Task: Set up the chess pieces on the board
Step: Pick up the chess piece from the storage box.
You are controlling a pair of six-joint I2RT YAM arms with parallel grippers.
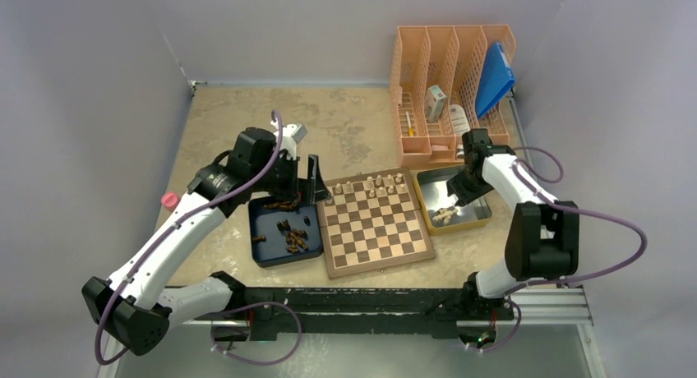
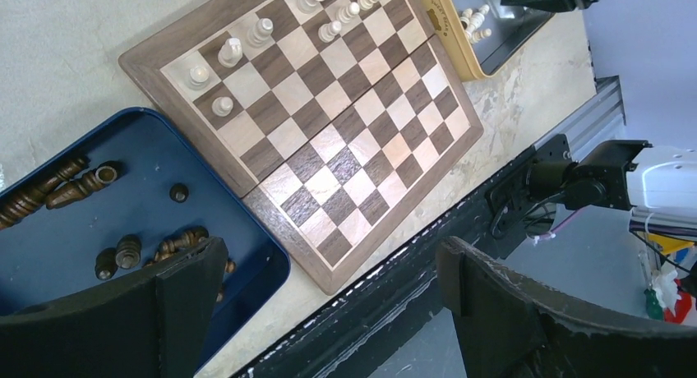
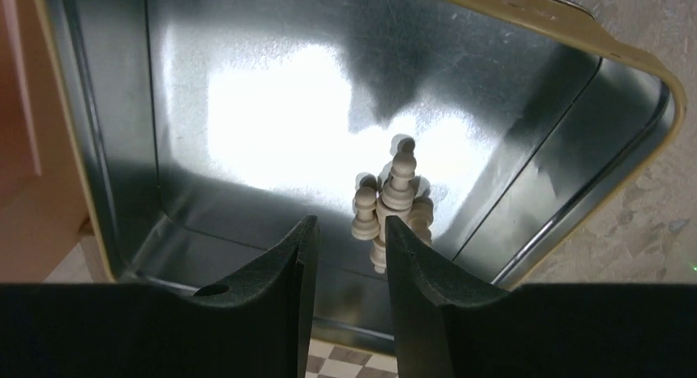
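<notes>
**Top view.** The board point(image 1: 376, 223) lies flat on the desk point(image 1: 238, 123) between the blue tray point(image 1: 267, 222) and the yellow tray point(image 1: 475, 215). The placed pieces point(image 1: 378, 183) stand on its two far ranks, and the other squares are bare. The loose pale pieces point(image 1: 445, 214) lie in the yellow tray, under the right pincer point(image 1: 464, 189). The dark pieces point(image 1: 293, 235) lie scattered in the blue tray. The left pincer point(image 1: 316, 181) hangs over that tray's far edge. A peach rack point(image 1: 452, 74) stands beyond the yellow tray, apart from both arms.

**Left wrist view.** The left pincer point(image 2: 329, 251) is spread wide and holds nothing. The dark pieces point(image 2: 123, 251) lie beside its left finger, several on their sides.

**Right wrist view.** The right pincer point(image 3: 351, 223) is narrowly parted and holds nothing. The loose pale pieces point(image 3: 394, 201) lie heaped just beyond the tips, offset slightly toward the right finger. The uppermost piece's long axis runs away from the pincer, roughly along the gap.

The right arm is the nearer one for this heap. Obstructions are the neighbouring pieces, which touch one another, and the tray wall close by. A closing grip would probably catch two pieces.
</notes>
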